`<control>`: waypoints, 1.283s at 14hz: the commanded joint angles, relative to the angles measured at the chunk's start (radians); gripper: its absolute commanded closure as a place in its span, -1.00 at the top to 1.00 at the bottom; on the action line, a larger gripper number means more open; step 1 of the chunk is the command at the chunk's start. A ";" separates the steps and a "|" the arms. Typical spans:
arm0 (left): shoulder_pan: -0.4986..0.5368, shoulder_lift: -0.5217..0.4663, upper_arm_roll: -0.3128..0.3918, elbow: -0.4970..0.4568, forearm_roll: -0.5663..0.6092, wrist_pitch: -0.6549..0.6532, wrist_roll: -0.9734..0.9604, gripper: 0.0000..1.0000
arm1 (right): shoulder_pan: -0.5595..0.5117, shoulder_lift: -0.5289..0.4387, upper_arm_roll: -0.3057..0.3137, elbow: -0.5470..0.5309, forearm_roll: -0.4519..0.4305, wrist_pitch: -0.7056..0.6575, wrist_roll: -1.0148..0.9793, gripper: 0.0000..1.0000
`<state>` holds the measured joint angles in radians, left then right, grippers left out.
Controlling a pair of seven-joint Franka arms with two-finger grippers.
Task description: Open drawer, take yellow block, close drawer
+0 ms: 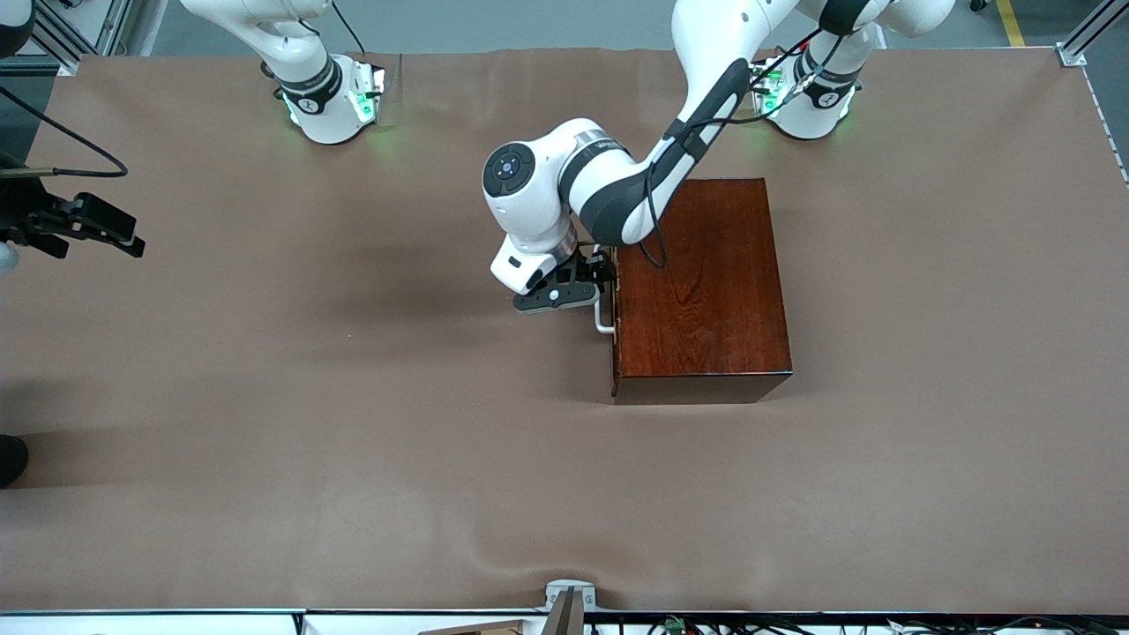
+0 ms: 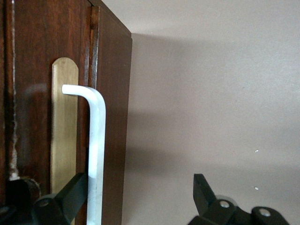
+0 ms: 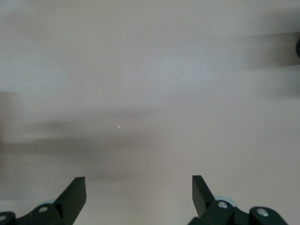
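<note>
The dark red-brown wooden box [image 1: 701,291] stands on the table toward the left arm's end. Its drawer [image 2: 33,93] is shut, and its white bar handle [image 1: 603,316] faces the right arm's end. My left gripper [image 1: 602,275] is open at the handle. In the left wrist view the handle [image 2: 96,150] stands between the fingers, close against one finger [image 2: 70,194], and the gripper [image 2: 140,192] is not closed on it. My right gripper [image 1: 132,245] is open and empty over bare table at the right arm's end; the arm waits. The yellow block is hidden.
The brown table cover [image 1: 353,397] is bare around the box. A brass plate [image 2: 63,122] backs the handle on the drawer front. A small metal fixture [image 1: 569,600] sits at the table edge nearest the front camera.
</note>
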<state>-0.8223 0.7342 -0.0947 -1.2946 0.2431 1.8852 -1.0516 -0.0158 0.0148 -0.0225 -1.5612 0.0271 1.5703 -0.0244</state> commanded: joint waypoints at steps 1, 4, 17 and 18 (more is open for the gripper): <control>-0.008 0.030 0.001 0.038 0.013 -0.003 -0.015 1.00 | -0.018 -0.019 0.012 -0.010 0.005 -0.004 -0.009 1.00; -0.008 0.033 0.000 0.040 0.012 0.017 -0.028 1.00 | -0.018 -0.019 0.012 -0.010 0.005 -0.004 -0.009 1.00; -0.012 0.031 -0.011 0.040 -0.070 0.087 -0.093 1.00 | -0.018 -0.019 0.013 -0.010 0.005 -0.004 -0.009 1.00; -0.012 0.031 -0.013 0.040 -0.070 0.103 -0.094 1.00 | -0.018 -0.019 0.012 -0.010 0.005 -0.004 -0.009 1.00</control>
<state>-0.8240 0.7396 -0.0981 -1.2935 0.2000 1.9625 -1.1238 -0.0158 0.0148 -0.0225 -1.5612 0.0271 1.5703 -0.0244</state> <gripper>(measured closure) 0.000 0.000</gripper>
